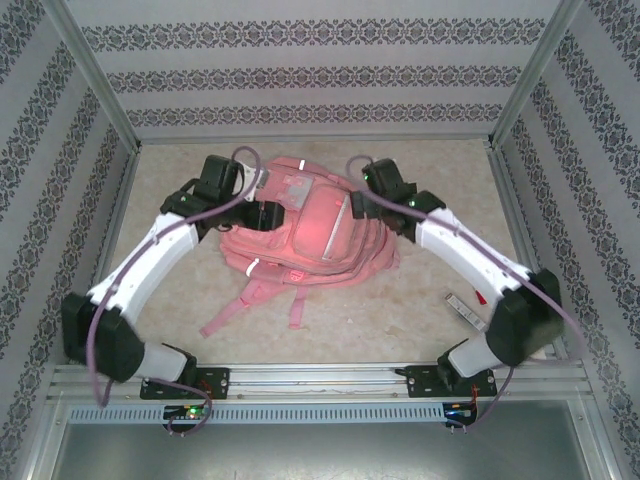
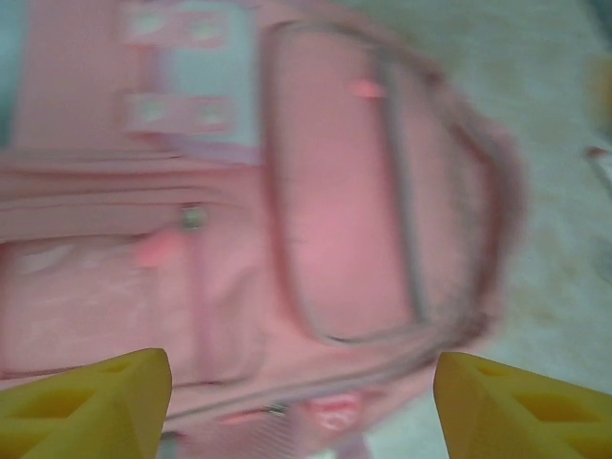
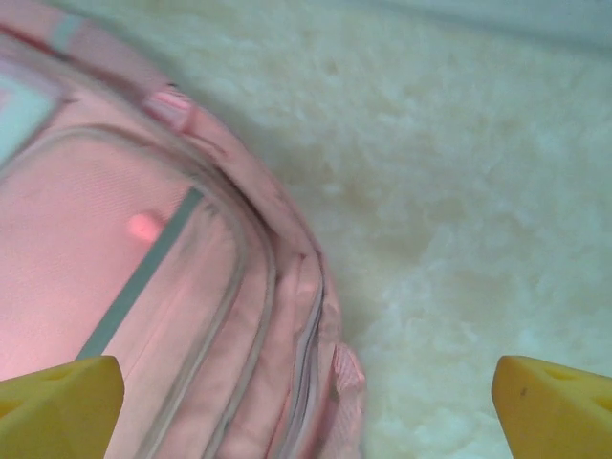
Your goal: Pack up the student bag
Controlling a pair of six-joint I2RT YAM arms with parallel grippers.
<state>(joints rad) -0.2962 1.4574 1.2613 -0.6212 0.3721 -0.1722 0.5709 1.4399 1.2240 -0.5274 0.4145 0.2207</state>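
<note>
The student bag (image 1: 310,230), a soft pink backpack, lies flat in the middle of the table with its front pockets up. Its pink straps (image 1: 250,300) trail toward the near edge. My left gripper (image 1: 265,213) hovers over the bag's left side. In the left wrist view its yellow fingers (image 2: 96,402) stand wide apart, open, with the blurred bag (image 2: 335,210) below them. My right gripper (image 1: 365,205) hangs over the bag's right edge, open. In the right wrist view its fingertips (image 3: 555,406) straddle the bag's zipped side seam (image 3: 311,354) and the pale table beside it.
A small flat pale strip with a red bit beside it (image 1: 466,305) lies on the table near my right arm's elbow. Metal frame posts (image 1: 520,100) and patterned walls close in the back and both sides. The mounting rail (image 1: 320,378) runs along the near edge.
</note>
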